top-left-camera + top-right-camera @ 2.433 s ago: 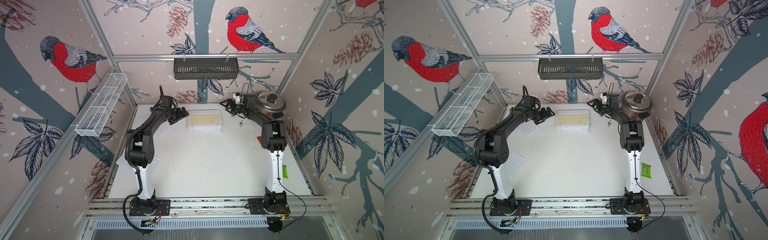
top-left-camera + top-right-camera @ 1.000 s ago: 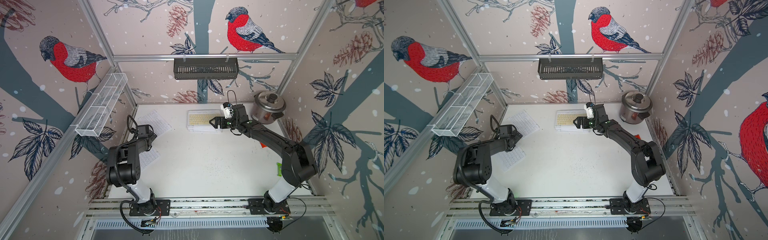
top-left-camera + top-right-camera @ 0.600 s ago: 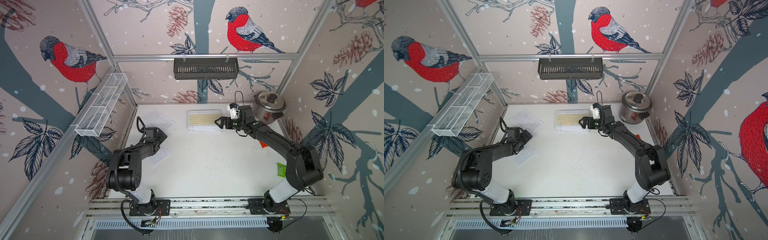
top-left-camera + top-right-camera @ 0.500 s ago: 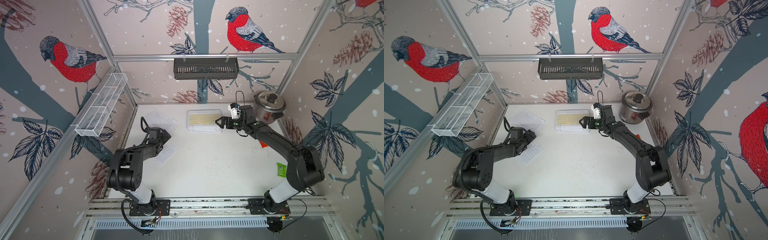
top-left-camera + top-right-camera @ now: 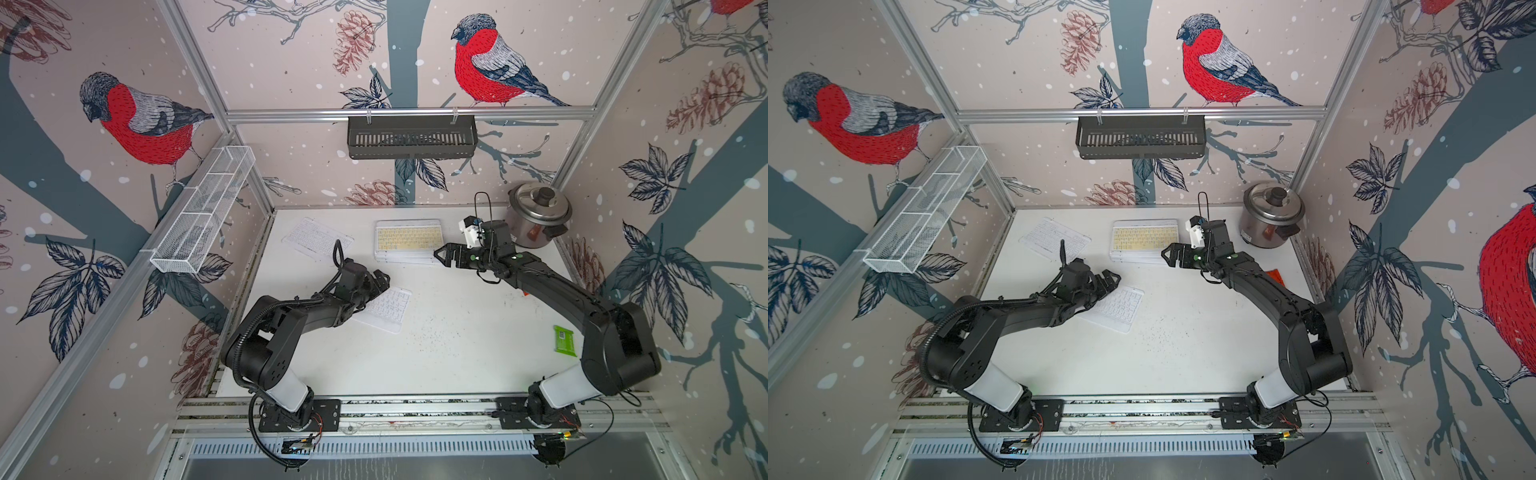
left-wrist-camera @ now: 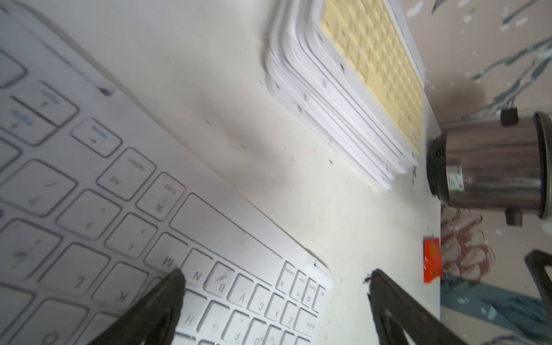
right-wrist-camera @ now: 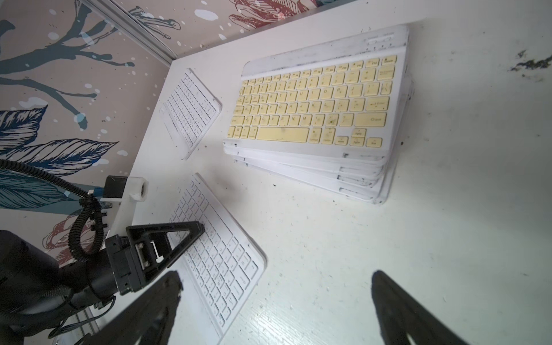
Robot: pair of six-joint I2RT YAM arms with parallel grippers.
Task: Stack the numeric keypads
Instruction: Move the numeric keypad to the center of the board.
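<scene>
White, perhaps dusty table (image 5: 457, 365); bird-papered walls (image 5: 291, 62)

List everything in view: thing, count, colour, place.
keypad stack: one, several layers, white frames, yellow keys on top; far centre of table
loose keypads: two, white; far left corner and mid-left
cooker: one, steel; far right corner
green packet: one; right edge
orange packet: one; right edge, nearer cooker
black basket: one; back rail
wire shelf: one, white; left wall
left claw: open, over mid-left keypad
right claw: open, beside stack
</scene>
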